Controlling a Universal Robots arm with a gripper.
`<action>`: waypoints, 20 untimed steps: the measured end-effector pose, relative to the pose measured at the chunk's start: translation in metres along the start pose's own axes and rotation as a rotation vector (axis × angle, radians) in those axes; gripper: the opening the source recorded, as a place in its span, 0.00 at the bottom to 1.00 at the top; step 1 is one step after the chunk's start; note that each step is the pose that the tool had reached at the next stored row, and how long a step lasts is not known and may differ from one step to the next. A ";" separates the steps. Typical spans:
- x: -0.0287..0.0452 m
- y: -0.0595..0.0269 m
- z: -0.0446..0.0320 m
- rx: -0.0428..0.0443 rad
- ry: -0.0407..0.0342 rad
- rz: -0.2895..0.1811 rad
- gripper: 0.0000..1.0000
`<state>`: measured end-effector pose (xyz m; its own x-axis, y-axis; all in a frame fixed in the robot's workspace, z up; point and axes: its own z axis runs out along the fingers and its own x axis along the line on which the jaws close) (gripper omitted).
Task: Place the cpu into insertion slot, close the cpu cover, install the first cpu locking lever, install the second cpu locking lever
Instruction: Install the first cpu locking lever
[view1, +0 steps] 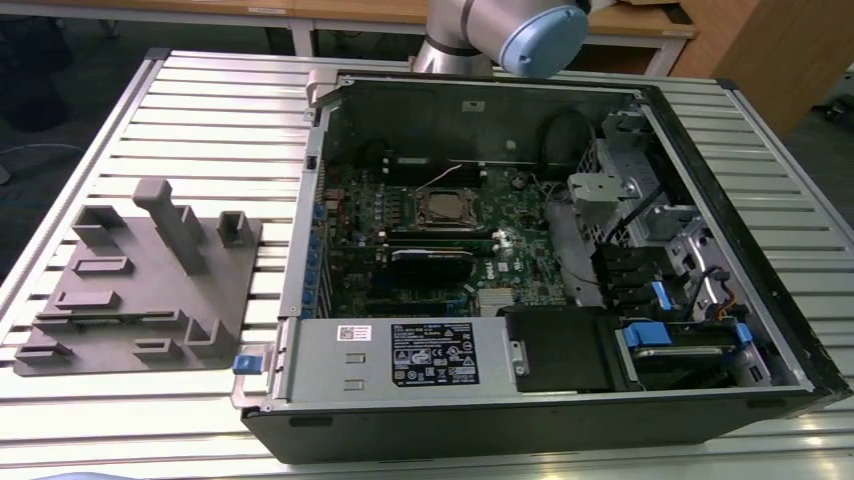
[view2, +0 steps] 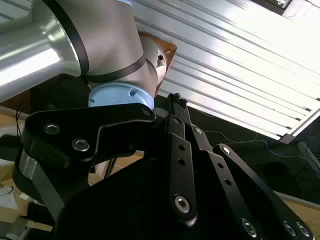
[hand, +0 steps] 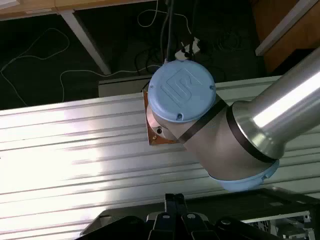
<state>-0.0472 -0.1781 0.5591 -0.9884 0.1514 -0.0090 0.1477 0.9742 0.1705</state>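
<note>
**A:** Where is the insertion slot, and how does it look?

**B:** The insertion slot (view1: 447, 208) is a small square with a thin metal rim and a dull grey centre. It sits on the green motherboard (view1: 531, 262) inside the open black computer case (view1: 534, 432).

**A:** And the arm?

**B:** The robot arm (view1: 514, 28), a brushed silver tube with a pale blue cap, rises beyond the case's far wall, well apart from the slot. Its gripper (view2: 176, 107) is built of black jointed links. It is closed.

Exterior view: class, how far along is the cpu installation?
The arm sits beyond the computer case, away from the insertion slot. The cpu cover looks flat over it; whether the cpu is seated or the levers latched cannot be told.
</note>
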 end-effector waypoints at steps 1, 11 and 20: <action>0.0006 -0.0029 -0.0003 -0.0002 -0.0004 0.000 0.11; 0.0021 -0.0083 0.0002 0.0076 -0.0049 0.002 0.11; 0.0020 -0.0089 0.0001 0.0081 -0.0049 0.001 0.11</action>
<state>-0.0505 -0.1865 0.5575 -0.9880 0.1536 -0.0136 0.1494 0.9753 0.1626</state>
